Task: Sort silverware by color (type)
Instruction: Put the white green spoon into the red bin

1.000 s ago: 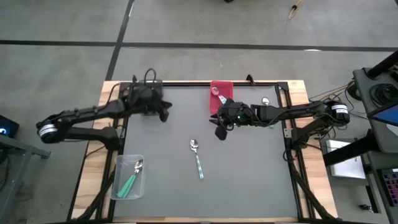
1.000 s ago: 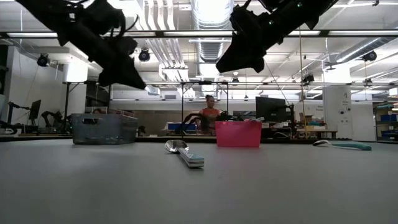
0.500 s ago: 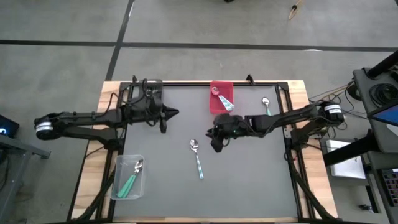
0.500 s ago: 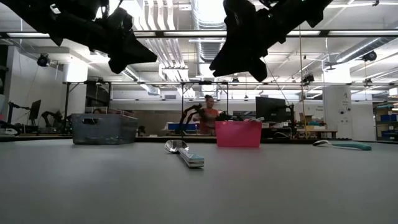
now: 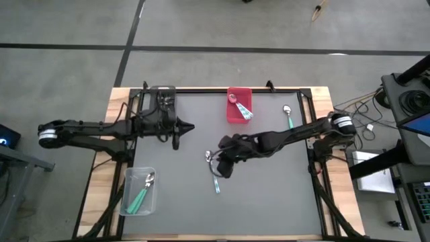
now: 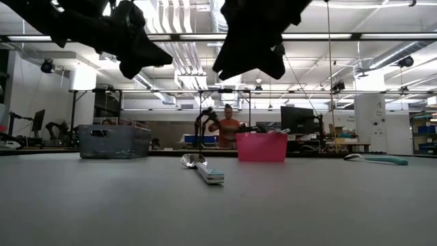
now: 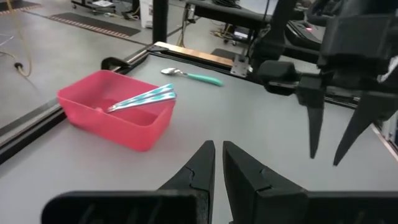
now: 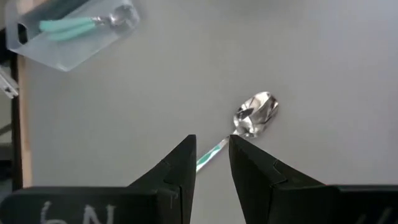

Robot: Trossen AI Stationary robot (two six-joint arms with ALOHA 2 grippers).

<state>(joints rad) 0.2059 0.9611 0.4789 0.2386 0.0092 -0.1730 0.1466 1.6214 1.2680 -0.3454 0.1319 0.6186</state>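
Overhead, the right arm reaches in from the right edge of the table [image 5: 282, 202], stretched long and low toward the middle, its right gripper [image 5: 222, 163] hanging well above the light-blue-handled spoon [image 5: 213, 170] that lies loose near the table's centre. Its fingers [image 8: 180, 168] stand a little apart with nothing between them, and the wrist view looks straight down on the spoon's shiny bowl showing just past the fingertips. That spoon lies with its long axis running roughly from the far edge toward the near edge, bowl toward the far edge, handle toward the near edge and tilted slightly right. The left arm extends from the left edge, its left gripper [image 5: 189, 125] raised over the far-left part of the table, fingers pinched together and empty, pointing toward the right. Two striped spoons rest slanted in the red bin [image 5: 232, 112] at the far edge. A teal-handled spoon [image 5: 289, 116] lies near the far-right corner, and two more spoons [image 5: 142, 193] sit in the clear bin [image 5: 127, 202] at the near-left corner.
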